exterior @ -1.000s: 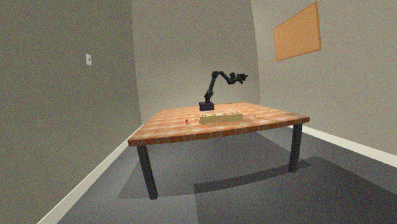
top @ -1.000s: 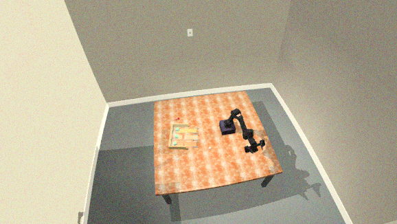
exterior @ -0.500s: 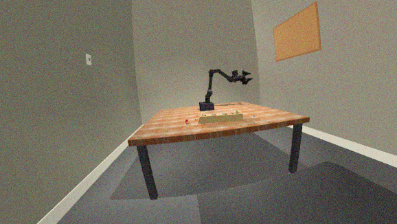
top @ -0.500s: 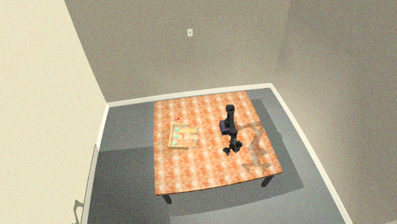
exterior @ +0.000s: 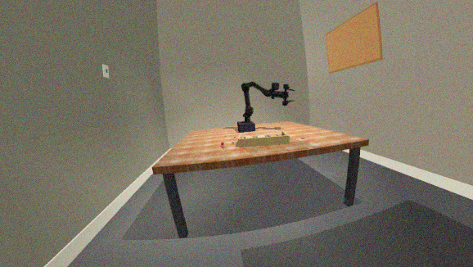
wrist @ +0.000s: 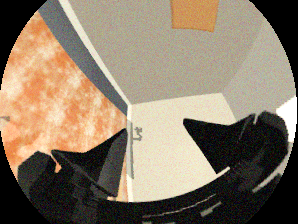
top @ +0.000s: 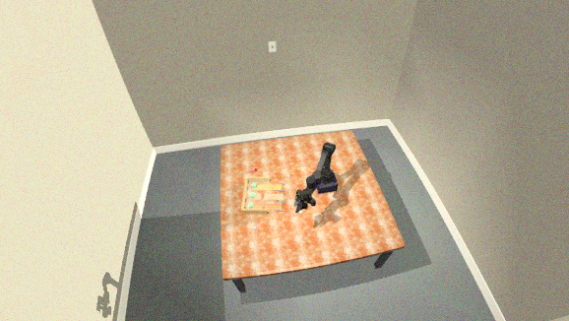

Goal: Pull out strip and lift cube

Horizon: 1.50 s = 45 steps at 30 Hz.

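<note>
1. The tabletop [top: 305, 246] is the biggest thing here. It is orange and patchy, and there is one of it.

2. One dark arm [exterior: 246, 98] stands on it. The arm is bent, and its tip is high up in the air, well above everything else.

3. One shallow wooden tray [top: 244, 197] lies flat on the tabletop, near the arm's base. The strips [top: 271, 193] lie side by side inside it. I think there are three, but they are too small to be sure.

4. Three small green cubes [top: 252, 194] sit in a row at the tray's far end, away from the arm. One of them is the labelled cube, but I cannot tell which one, because no label shows from this far. I also cannot tell which strip is in one piece.

5. One tiny red thing [top: 255, 169] lies on the tabletop just beside the tray.

6. The fingers are spread wide and hold nothing. In the wrist view they point at the wall, not at the tray.

7. I think the job has hardly begun. To do this step well, the arm should tip its fingers down toward the tray's near end, come down slowly, and check for the whole strip before it grabs. Grabbing the wrong strip would spoil the job.
</note>
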Available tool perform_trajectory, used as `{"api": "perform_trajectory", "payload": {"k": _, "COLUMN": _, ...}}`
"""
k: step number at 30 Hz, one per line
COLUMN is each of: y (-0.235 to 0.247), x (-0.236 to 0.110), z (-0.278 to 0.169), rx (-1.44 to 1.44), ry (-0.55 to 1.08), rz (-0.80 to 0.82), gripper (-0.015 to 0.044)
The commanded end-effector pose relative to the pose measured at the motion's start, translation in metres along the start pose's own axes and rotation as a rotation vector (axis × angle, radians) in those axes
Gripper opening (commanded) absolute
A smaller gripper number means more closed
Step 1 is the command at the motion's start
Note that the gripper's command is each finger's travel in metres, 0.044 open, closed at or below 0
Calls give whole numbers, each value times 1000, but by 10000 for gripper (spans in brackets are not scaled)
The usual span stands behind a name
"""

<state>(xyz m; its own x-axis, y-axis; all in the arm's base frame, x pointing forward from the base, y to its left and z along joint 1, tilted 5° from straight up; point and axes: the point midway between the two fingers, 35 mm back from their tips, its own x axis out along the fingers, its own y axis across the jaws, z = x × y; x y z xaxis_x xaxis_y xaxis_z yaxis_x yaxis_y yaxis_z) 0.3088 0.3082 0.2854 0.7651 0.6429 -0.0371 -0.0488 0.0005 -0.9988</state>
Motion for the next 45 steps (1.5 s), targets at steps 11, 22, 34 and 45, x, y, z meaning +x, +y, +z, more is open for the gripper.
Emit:
{"api": "perform_trajectory", "payload": {"k": 11, "y": 64, "x": -100, "z": -187, "rx": 920, "ry": 533, "rz": 58, "gripper": 400}}
{"api": "perform_trajectory", "payload": {"k": 22, "y": 117, "x": -209, "z": -255, "rx": 1600, "ry": 945, "rz": -211, "gripper": 400}}
{"api": "perform_trajectory", "payload": {"k": 34, "y": 118, "x": -211, "z": -255, "rx": 1609, "ry": 950, "rz": -217, "gripper": 400}}
{"api": "perform_trajectory", "payload": {"k": 45, "y": 120, "x": -209, "z": -259, "rx": 1619, "ry": 975, "rz": -197, "gripper": 347}}
